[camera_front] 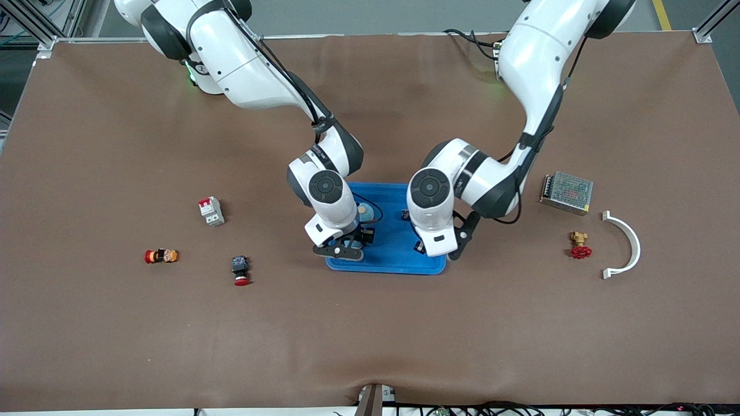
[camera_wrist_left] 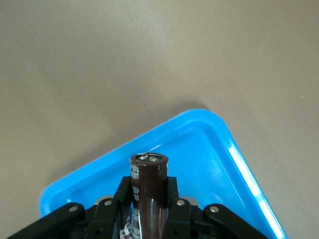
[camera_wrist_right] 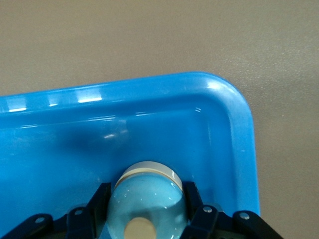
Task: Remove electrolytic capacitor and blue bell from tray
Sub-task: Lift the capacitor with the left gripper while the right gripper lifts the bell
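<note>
The capacitor (camera_wrist_left: 148,191), a dark brown cylinder with two terminals on its end, is pinched between the fingers of the left gripper (camera_wrist_left: 147,211) over a corner of the blue tray (camera_wrist_left: 234,149). Its lower part is cut off by the edge of the left wrist view. In the front view the capacitor is hidden by the left arm's wrist; only the gripper (camera_front: 421,247) is partly made out over the tray's (camera_front: 393,263) end toward the left arm.

The bell (camera_wrist_right: 147,201), a pale domed piece with a light rim, is clamped between the right gripper's fingers (camera_wrist_right: 98,199) inside the tray (camera_wrist_right: 239,129) near one corner. Whether it rests on the tray floor cannot be told. In the front view the right gripper (camera_front: 341,248) is seen low over the tray's end toward the right arm, and the bell is mostly covered by it.

A further small object in the tray, near the left wrist, is too obscured to identify.

On the table (camera_front: 370,335), toward the right arm's end, a red-and-white breaker (camera_front: 211,211), a red push button (camera_front: 240,271) and a small orange-red part (camera_front: 161,256) are noted. Toward the left arm's end lie a metal mesh box (camera_front: 567,192), a brass valve with a red handle (camera_front: 579,245) and a white curved bracket (camera_front: 627,245).
</note>
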Robot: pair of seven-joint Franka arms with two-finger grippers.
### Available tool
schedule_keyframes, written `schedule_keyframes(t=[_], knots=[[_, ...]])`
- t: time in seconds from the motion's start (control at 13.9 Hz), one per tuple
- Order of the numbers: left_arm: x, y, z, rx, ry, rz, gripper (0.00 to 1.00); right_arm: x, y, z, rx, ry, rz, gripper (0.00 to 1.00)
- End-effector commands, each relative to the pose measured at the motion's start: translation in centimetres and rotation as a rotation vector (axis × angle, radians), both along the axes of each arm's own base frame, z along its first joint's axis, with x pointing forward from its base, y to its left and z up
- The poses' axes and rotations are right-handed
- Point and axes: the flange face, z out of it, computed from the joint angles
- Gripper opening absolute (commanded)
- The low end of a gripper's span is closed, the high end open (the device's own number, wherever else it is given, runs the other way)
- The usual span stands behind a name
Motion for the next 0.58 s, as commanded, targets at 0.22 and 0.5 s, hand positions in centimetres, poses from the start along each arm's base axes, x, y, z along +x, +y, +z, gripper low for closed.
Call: schedule_keyframes(t=[0.22,0.5], knots=[[1.7,5.2,5.4,-0.030,0.038,-0.082,0.00,0.3,0.1,0.8,-0.009,-0.005,-0.003,0.48],[3.0,9.5,7.7,-0.026,0.078,-0.216,0.00,0.9,-1.0,3.8,-0.057,0.068,-0.014,0.48]])
